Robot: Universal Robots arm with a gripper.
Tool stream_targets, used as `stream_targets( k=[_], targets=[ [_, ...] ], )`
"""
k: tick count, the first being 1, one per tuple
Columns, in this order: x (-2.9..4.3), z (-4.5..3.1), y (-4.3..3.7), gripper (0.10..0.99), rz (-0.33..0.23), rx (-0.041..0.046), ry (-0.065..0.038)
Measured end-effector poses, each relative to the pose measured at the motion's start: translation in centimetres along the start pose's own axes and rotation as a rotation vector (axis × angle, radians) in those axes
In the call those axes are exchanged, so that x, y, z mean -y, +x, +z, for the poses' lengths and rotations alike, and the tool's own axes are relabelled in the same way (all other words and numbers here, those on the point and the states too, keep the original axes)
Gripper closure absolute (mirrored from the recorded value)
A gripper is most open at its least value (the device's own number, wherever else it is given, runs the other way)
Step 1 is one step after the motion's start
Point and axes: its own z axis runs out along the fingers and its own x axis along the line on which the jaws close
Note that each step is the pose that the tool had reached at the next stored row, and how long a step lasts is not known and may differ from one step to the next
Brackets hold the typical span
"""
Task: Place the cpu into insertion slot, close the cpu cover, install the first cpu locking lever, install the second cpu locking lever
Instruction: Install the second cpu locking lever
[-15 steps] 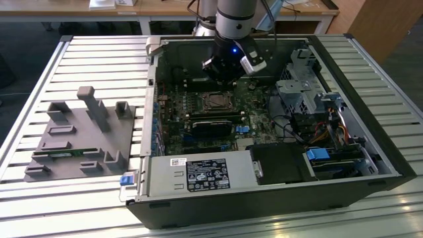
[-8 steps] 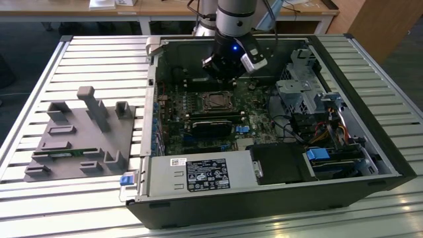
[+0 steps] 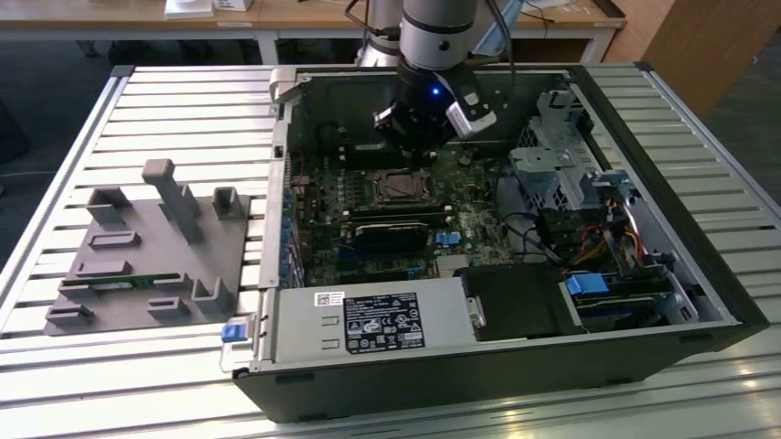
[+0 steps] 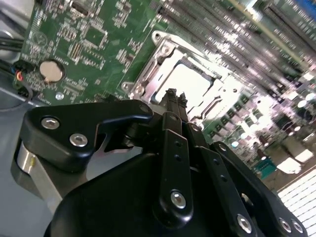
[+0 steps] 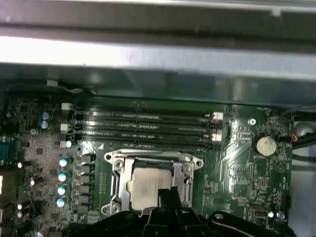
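The cpu [image 5: 145, 183] [image 4: 192, 84] lies flat in the insertion slot [image 3: 397, 187] on the green board, silver top facing up. The cpu cover [image 5: 153, 159] [image 4: 148, 74], a silver frame, lies down around the chip. My gripper [image 4: 175, 96] [image 5: 168, 193] [image 3: 419, 151] hangs just over the socket's edge nearest the case's back wall. Its black fingers are pressed together with nothing between them. In the first wrist view the fingertips overlap one corner of the chip. I cannot make out how the locking levers stand.
Long memory slots [image 5: 143, 126] run beside the socket, and a coin battery [image 5: 265, 145] [image 4: 51, 70] sits on the board. A black card [image 3: 397, 233], power supply [image 3: 366, 320] and drive cage [image 3: 555, 165] crowd the case. A grey fixture [image 3: 146, 247] stands outside it.
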Motion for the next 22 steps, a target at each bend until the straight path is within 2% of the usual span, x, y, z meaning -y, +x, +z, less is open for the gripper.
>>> stream_targets(
  k=[6, 22],
  targets=[
    [1.34, -0.03, 0.08, 0.980, 0.000, 0.0000, 0.000],
    [2.93, -0.06, 0.14, 0.980, 0.000, 0.0002, -0.003]
  ],
)
